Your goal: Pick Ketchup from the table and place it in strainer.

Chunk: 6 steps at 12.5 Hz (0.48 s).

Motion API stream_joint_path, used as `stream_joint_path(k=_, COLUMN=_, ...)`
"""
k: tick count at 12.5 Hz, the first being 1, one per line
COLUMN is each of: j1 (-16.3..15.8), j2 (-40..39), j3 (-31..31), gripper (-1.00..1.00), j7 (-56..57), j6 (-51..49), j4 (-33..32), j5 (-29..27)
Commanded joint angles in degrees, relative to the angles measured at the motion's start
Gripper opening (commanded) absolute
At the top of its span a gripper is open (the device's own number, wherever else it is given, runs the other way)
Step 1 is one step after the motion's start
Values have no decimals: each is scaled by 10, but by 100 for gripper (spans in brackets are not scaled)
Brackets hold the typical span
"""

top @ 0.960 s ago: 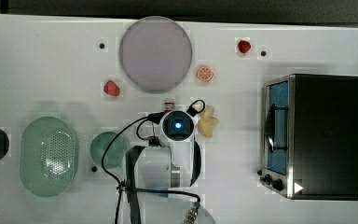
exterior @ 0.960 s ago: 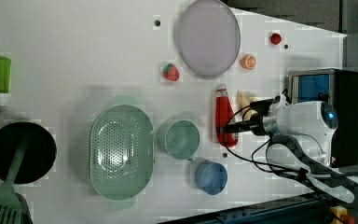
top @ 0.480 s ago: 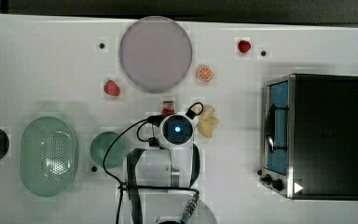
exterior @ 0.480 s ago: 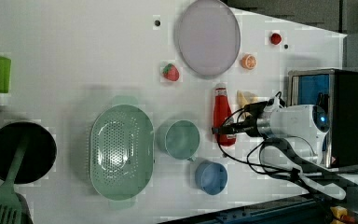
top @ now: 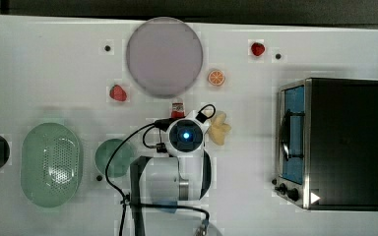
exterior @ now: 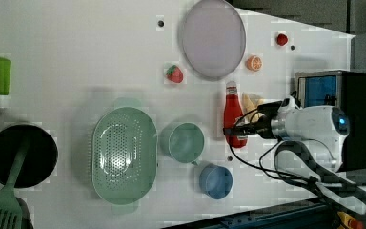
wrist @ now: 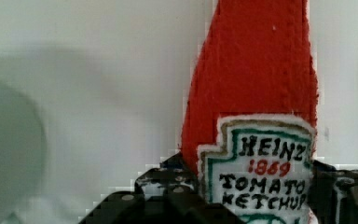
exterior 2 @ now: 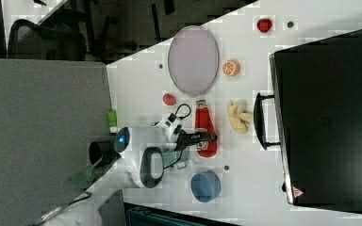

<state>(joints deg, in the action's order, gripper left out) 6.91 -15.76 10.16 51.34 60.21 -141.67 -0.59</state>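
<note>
Toaster oven (top: 342,142): you see it at the top view's right edge, door shut, contents hidden.
Plate (top: 164,56): grey, round, upper centre of the top view, bare.
Strainer (exterior: 123,155): mint-green, lower left of centre in the left view, holes showing, nothing inside.
Pan (exterior: 21,155): black, at the left view's left edge, with a green spatula (exterior: 2,200) resting in it.
Mug (exterior: 185,142): green, just right of the strainer in the left view, nothing visible inside.
Bowl (exterior: 215,181): blue, below the mug in the left view, nothing visible inside.
Ketchup (exterior: 233,117): lying on the table, centre of the left view, cap towards the plate.
Gripper (exterior: 232,131): fingers either side of the Ketchup's labelled body; they press it.
</note>
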Motion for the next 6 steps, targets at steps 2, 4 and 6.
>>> stream_joint_path(k=2, j1=1, j2=155, j3=38, gripper=29, j7=-17, j6=-120, j4=41, j5=-4)
stream_joint_path(k=4, j1=-4, j2=217, j3=61, gripper=29, j7=-53, j6=-216, j4=69, j5=-4)
stream_joint_path(k=6, j1=-14, j2=254, j3=94, gripper=29, j7=-106, j6=-291, j4=94, j5=-18)
